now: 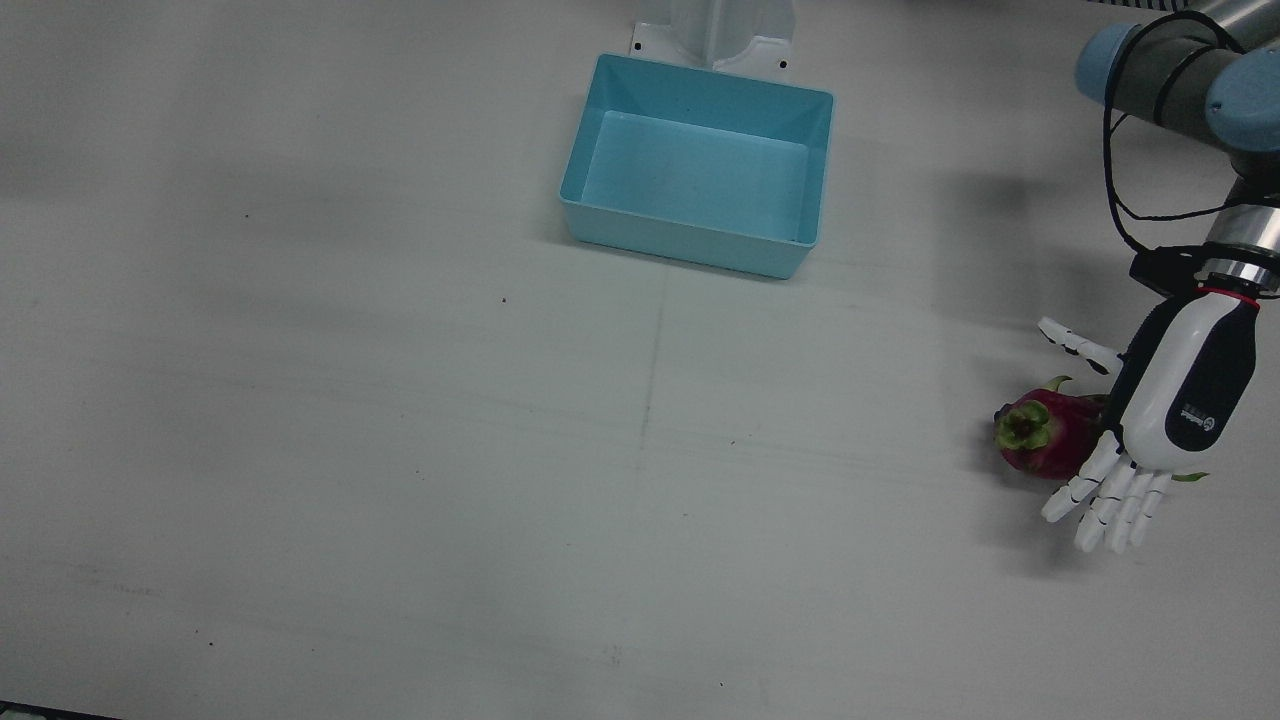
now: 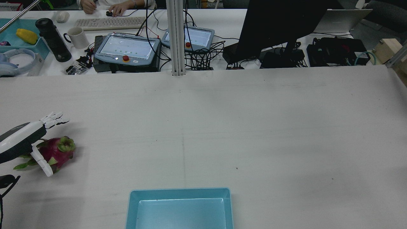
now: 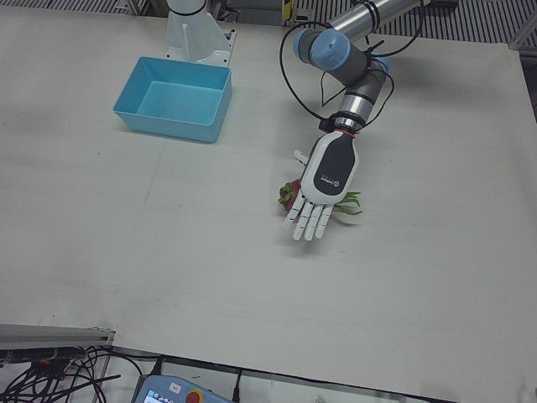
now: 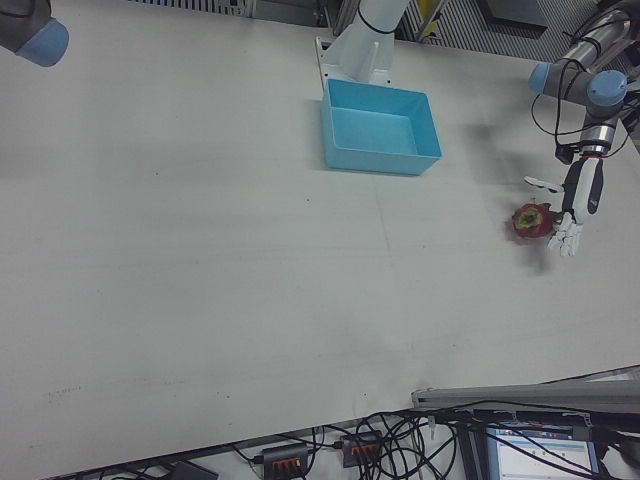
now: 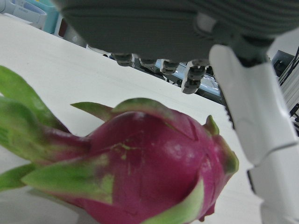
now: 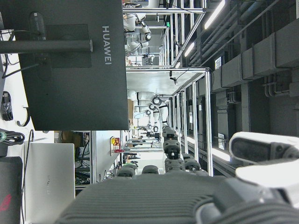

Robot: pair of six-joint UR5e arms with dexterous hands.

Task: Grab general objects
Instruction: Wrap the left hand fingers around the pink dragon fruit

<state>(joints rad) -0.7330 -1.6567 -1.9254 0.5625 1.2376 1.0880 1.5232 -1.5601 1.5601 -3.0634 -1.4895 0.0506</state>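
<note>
The table (image 1: 400,450) is a big matte white sheet with a faint seam down the middle, mostly bare. Using the front view as a clock, the bin (image 1: 700,165) sits at about 12 o'clock: a glossy, light blue plastic rectangle with rounded corners and nothing in it.

The left hand (image 1: 1150,430) is way out at 3 o'clock, a smooth white and black shell, palm down right over the fruit (image 1: 1040,432) with its fingers (image 1: 1110,505) spread and straight and the thumb (image 1: 1075,345) poking out sideways. So it's apart, not clamped on anything. The fruit is a dragon fruit lying on its side on the table, magenta waxy skin with floppy green scales, roundish and tapered.

What I'd worry about: that skin looks slick and the body is rounded, so if the fingers curl in off-center it could roll or squirt out toward 9 o'clock. Catching only the green tips would be worse, since they look too bendy to hold. It's not close to the table's edge on that side, so a nudge toward 3 o'clock shouldn't send it off.

The right hand (image 6: 187,196) only shows up in its own camera, held up facing the room, and I can't tell how its fingers are set.
</note>
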